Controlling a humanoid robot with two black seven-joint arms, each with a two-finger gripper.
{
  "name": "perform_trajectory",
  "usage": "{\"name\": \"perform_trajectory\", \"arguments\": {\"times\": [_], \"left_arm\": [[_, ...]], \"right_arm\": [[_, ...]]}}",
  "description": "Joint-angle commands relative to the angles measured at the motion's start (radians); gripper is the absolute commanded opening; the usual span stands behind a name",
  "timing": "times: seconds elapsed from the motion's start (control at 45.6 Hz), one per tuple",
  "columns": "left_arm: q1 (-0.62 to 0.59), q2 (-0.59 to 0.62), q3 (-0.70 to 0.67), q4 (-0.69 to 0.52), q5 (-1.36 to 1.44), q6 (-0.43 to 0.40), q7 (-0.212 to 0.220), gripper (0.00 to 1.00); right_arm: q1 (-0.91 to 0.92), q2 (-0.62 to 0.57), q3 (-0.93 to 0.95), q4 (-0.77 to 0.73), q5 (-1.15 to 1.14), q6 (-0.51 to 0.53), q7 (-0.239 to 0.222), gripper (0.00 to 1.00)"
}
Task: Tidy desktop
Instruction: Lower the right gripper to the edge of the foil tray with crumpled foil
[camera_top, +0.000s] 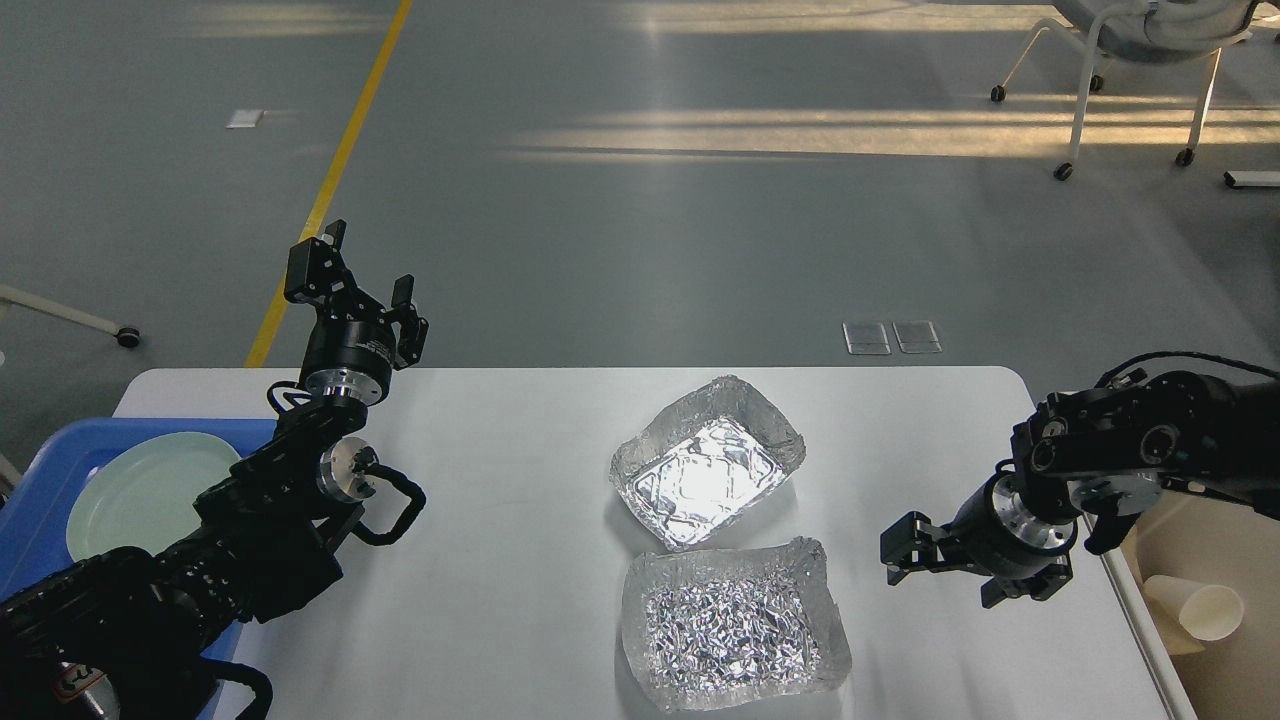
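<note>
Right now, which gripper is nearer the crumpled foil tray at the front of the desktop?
Right. The right gripper hangs just beside the front foil tray's right edge, fingers pointing down at the desktop. The left gripper is raised over the desktop's far-left corner, well away.

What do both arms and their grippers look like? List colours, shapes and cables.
Both arms are matte black with chunky, blocky links. Each wrist ends in a round black barrel with a bright silver metal ring. The left gripper and right gripper have two short, squared black fingers. Black cables loop beside the left arm's joints; a thin one arcs over the right arm.
</note>
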Motion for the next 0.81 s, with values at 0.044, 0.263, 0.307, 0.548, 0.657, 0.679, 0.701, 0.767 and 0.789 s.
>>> {"name": "perform_trajectory", "arguments": {"times": [0.044,0.263,0.307,0.548,0.657,0.679,0.701,0.767,0.789], "left_arm": [[0.0,0.0,0.0,0.0,0.0,0.0,0.0,1.0],[0.0,0.0,0.0,0.0,0.0,0.0,0.0,1.0],[0.0,0.0,0.0,0.0,0.0,0.0,0.0,1.0],[0.0,0.0,0.0,0.0,0.0,0.0,0.0,1.0],[0.0,0.0,0.0,0.0,0.0,0.0,0.0,1.0],[0.0,0.0,0.0,0.0,0.0,0.0,0.0,1.0],[0.0,0.0,0.0,0.0,0.0,0.0,0.0,1.0],[0.0,0.0,0.0,0.0,0.0,0.0,0.0,1.0],[0.0,0.0,0.0,0.0,0.0,0.0,0.0,1.0]], "right_arm": [[-0.022,0.033,0.019,-0.003,-0.004,-0.013,0.014,1.0],[-0.056,0.066,0.05,-0.003,-0.03,-0.049,0.019,1.0],[-0.062,0.069,0.055,-0.001,-0.03,-0.049,0.023,1.0],[-0.107,0.099,0.096,-0.006,-0.036,-0.052,0.031,1.0],[-0.11,0.106,0.102,-0.006,-0.038,-0.053,0.033,1.0],[-0.111,0.106,0.102,-0.006,-0.039,-0.053,0.033,1.0],[-0.111,0.106,0.102,-0.006,-0.039,-0.053,0.033,1.0],[-0.121,0.108,0.108,-0.009,-0.039,-0.053,0.036,1.0],[-0.127,0.108,0.111,-0.014,-0.039,-0.053,0.039,1.0]]}}
